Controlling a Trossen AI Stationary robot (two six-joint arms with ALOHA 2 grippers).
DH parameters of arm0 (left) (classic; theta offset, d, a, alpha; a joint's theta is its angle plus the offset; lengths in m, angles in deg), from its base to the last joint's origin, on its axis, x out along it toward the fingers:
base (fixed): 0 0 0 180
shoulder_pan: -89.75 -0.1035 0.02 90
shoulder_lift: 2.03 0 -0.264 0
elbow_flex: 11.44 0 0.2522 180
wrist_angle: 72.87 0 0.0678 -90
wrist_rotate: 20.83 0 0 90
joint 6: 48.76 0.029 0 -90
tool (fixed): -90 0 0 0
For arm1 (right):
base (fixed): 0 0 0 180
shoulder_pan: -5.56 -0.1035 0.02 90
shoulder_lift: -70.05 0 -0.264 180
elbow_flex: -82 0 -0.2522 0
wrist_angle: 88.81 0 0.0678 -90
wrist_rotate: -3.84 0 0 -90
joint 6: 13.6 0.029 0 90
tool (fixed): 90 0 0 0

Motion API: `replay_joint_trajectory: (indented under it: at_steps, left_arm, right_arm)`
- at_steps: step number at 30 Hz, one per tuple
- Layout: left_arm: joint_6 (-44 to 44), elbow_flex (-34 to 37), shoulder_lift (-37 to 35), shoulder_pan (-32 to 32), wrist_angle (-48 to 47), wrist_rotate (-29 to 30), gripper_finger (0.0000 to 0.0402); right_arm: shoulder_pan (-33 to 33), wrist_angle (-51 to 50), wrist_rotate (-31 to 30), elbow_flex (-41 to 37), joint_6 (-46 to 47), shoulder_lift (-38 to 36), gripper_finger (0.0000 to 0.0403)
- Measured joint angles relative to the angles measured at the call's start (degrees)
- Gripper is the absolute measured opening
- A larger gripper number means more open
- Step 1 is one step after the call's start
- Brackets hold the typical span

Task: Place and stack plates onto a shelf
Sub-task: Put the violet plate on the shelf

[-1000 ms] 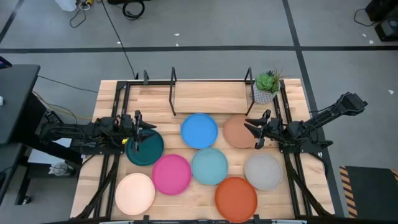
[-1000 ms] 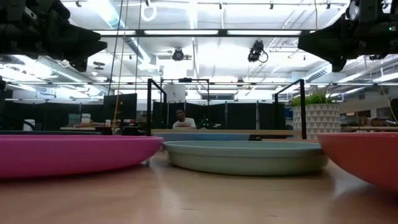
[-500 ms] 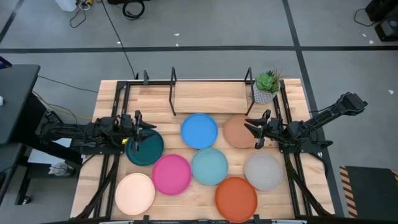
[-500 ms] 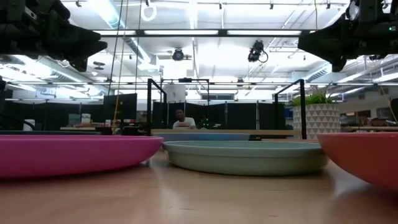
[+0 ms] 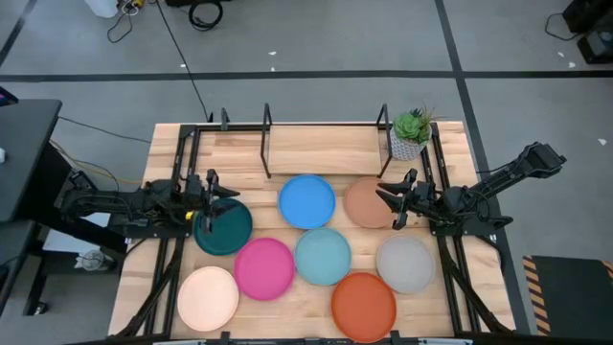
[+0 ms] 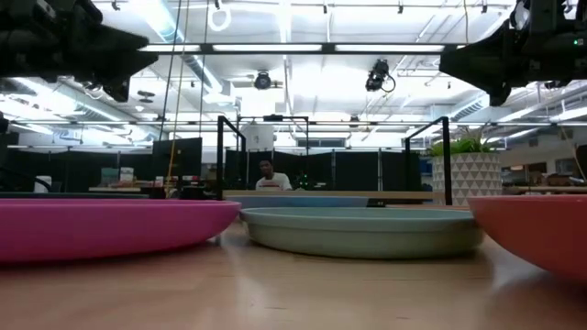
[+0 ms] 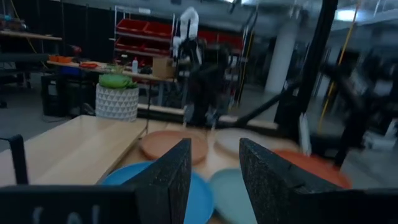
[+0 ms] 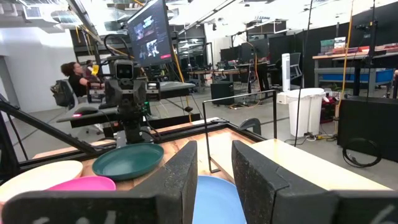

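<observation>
High view: eight plates flat on table, none on shelf. Blue plate and tan plate nearest shelf; dark teal plate, magenta plate, light teal plate, grey plate mid-table; cream plate, orange plate at front edge. Left gripper above dark teal plate, right gripper over tan plate edge; both spread, empty. Potted plant at back right.

Low view: magenta, light teal, orange plates close; person far behind.

Left wrist view: fingers apart.

Right wrist view: fingers apart.
</observation>
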Motion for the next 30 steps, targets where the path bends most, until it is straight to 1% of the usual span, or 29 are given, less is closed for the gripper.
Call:
replay_joint_trajectory:
  at_steps: [4, 5, 9, 11, 13, 16, 18, 21, 23, 25, 27, 30]
  left_arm:
    - [-2.99, 0.0, 0.0, -0.02, 1.81, 0.02, 0.0142]
    - [-3.11, 0.0, 0.0, -0.02, 2.33, 0.02, 0.0142]
    - [-3.15, 0.0, 0.0, -0.02, 3.53, 0.02, 0.0142]
    - [-3.15, 0.0, 0.0, -0.01, 3.52, 0.02, 0.0142]
    - [-3.15, 0.0, 0.0, -0.01, 3.5, 0.02, 0.0142]
    - [-2.59, 0.0, 0.0, -0.02, 3.46, 0.02, 0.0142]
    - [0.13, 0.0, 0.0, -0.02, 3.52, 0.22, 0.0142]
    - [1.76, 0.0, 0.0, 0.0, 3.93, 3.11, 0.0142]
    - [1.81, 0.0, 0.0, -0.04, 4.18, 3.89, 0.0142]
    - [2.34, 0.0, 0.15, 0.09, 4.25, 2.01, 0.0142]
    - [3.34, 0.02, 1.12, 0.13, 4.29, -1.46, 0.0142]
    - [4.82, 0.04, 3.49, 0.13, 5.59, -3.98, 0.0142]
  right_arm:
    - [-0.01, -0.02, -0.02, -0.02, -0.17, 0.0, 0.0106]
    - [0.0, -0.01, -0.02, -0.01, -1.38, 0.02, 0.0106]
    - [0.0, -0.02, -0.02, -0.01, -14.25, 0.02, 0.0106]
    - [0.0, -0.02, -0.02, 0.0, -17.73, 0.01, 0.0106]
    - [0.0, -0.02, -0.01, -0.01, -19.22, 0.01, 0.0106]
    - [0.0, 1.46, 0.36, -0.02, -19.08, 0.02, 0.0106]
    - [0.0, 2.84, 0.37, 0.0, -19.08, 0.0, 0.0106]
    - [0.0, 3.28, 0.41, -0.01, -18.91, 0.02, 0.0106]
    - [0.03, 4.0, 1.46, 0.0, -18.91, 0.02, 0.0106]
    - [0.07, 4.79, 4.05, -0.02, -17.73, 0.02, 0.0106]
    - [0.05, 5.76, 6.42, 0.0, -13.89, 0.0, 0.0106]
    - [0.64, 4.39, 7.21, 0.93, -9.15, 0.13, 0.0106]
